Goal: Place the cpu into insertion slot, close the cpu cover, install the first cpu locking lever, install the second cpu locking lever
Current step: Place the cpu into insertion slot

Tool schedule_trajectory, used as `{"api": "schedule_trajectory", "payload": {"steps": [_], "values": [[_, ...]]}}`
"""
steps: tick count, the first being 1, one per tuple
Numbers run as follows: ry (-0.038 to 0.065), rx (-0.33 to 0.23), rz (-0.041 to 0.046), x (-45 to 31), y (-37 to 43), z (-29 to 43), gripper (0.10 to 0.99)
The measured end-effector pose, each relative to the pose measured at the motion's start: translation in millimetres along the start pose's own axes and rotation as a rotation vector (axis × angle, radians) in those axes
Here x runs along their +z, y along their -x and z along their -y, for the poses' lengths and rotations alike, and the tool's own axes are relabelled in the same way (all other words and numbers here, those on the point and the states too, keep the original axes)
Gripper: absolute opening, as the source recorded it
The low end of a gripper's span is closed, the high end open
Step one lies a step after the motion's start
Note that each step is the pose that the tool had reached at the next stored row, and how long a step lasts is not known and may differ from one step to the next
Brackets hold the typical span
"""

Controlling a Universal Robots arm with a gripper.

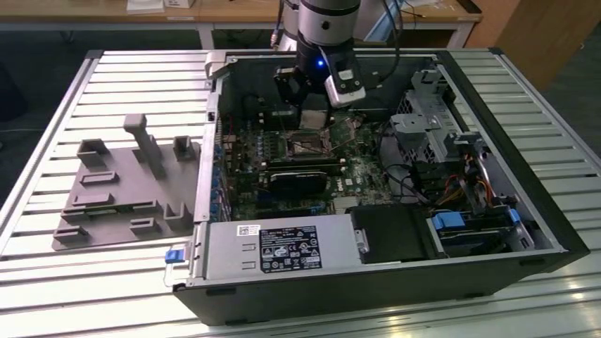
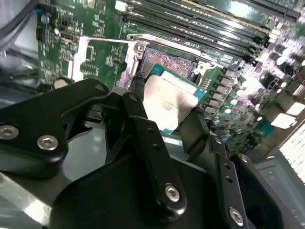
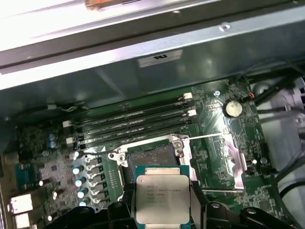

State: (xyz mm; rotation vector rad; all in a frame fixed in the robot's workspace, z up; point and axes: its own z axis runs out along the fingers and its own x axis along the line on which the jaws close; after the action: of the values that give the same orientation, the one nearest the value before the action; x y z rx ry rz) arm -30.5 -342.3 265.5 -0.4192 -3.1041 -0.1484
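My gripper (image 3: pixel 162 206) is shut on the cpu (image 3: pixel 162 196), a small square chip with a silvery top, its black fingers (image 3: pixel 126 209) pressing two opposite edges. The cpu (image 2: pixel 169 101) hangs a little above the insertion slot (image 3: pixel 151 160), partly overlapping it in both wrist views. The slot (image 2: pixel 164 64) is a dark square socket with a metal rim on the green board. The cpu cover (image 3: pixel 237 155), a thin silver frame, stands swung open beside the socket, as also seen in the second wrist view (image 2: pixel 80 53). In the exterior view the gripper (image 1: pixel 314 121) is inside the computer case above the socket (image 1: pixel 305 145).
Long black memory slots (image 3: pixel 133 121) run beside the socket. A black card (image 1: pixel 298 180), the power supply (image 1: pixel 281 246), drive bays and cables (image 1: pixel 451 176) crowd the case. The case wall (image 3: pixel 143 71) is close behind. A grey fixture tray (image 1: pixel 122 190) lies at the exterior view's left.
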Motion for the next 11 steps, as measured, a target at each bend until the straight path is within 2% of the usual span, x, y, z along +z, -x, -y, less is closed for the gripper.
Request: {"api": "schedule_trajectory", "payload": {"steps": [11], "values": [[0.002,0.188,0.0182,1.6,0.0,0.1,0.537]]}}
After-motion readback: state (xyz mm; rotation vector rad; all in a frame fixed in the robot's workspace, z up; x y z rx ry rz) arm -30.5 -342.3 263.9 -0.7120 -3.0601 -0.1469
